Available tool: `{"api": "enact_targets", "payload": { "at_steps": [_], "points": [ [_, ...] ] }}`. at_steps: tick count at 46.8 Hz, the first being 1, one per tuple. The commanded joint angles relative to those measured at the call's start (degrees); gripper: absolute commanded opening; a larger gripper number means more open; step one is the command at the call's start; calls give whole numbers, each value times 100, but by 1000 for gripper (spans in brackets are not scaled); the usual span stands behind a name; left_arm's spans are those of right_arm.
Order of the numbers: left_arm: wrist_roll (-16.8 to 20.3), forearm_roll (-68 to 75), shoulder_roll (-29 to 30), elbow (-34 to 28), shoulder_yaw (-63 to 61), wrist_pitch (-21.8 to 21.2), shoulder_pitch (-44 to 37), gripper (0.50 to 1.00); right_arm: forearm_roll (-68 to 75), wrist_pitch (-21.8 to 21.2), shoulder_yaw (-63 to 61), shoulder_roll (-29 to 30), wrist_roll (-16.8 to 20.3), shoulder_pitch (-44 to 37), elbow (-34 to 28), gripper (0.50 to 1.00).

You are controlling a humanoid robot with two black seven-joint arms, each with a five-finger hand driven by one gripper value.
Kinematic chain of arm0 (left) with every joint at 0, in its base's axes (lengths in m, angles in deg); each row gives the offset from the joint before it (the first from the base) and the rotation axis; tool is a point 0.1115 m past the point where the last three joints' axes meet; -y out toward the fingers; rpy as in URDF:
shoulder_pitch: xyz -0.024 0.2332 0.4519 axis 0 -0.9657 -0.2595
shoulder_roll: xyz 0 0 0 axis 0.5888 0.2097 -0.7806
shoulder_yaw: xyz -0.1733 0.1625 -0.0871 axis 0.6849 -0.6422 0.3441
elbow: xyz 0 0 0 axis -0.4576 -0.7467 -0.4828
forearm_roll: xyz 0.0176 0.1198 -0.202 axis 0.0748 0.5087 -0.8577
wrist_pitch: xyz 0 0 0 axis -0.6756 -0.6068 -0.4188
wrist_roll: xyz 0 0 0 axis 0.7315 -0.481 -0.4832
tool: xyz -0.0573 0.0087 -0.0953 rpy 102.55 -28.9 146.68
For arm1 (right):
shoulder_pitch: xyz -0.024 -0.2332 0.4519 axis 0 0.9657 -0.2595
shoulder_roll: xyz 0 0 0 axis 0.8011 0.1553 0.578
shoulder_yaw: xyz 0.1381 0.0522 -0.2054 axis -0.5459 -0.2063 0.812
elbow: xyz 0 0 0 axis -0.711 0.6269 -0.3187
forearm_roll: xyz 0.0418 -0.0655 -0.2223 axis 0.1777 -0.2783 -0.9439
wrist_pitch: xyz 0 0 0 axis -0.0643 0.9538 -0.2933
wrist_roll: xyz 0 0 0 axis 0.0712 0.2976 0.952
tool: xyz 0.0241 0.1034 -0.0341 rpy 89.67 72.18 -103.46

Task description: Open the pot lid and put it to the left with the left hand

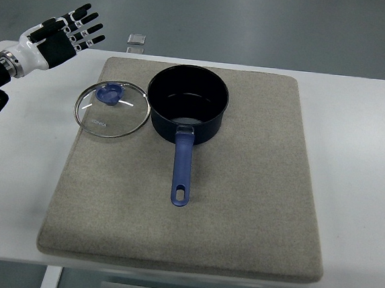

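Observation:
A dark blue pot [187, 103] stands uncovered on the grey mat [242, 189], its blue handle [182, 167] pointing toward the near edge. The glass lid [112, 109] with a blue knob [108, 95] lies flat on the mat just left of the pot, its rim close to the pot wall. My left hand [71, 32] hovers at the upper left, above the table's far left corner and well clear of the lid, fingers spread and holding nothing. The right arm is out of view.
The white table [366, 166] extends around the mat on both sides. A small grey square object [137, 39] lies on the floor beyond the table's far edge.

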Motion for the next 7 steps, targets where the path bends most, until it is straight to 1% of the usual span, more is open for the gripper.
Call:
{"api": "enact_targets", "payload": {
  "at_steps": [1, 7],
  "points": [
    [-1, 0, 0, 0, 0, 0, 1, 990, 1, 38, -1, 0, -11, 3, 1, 917],
    [-1, 0, 0, 0, 0, 0, 10, 990, -8, 46, -1, 0, -11, 3, 1, 917]
  ]
}}
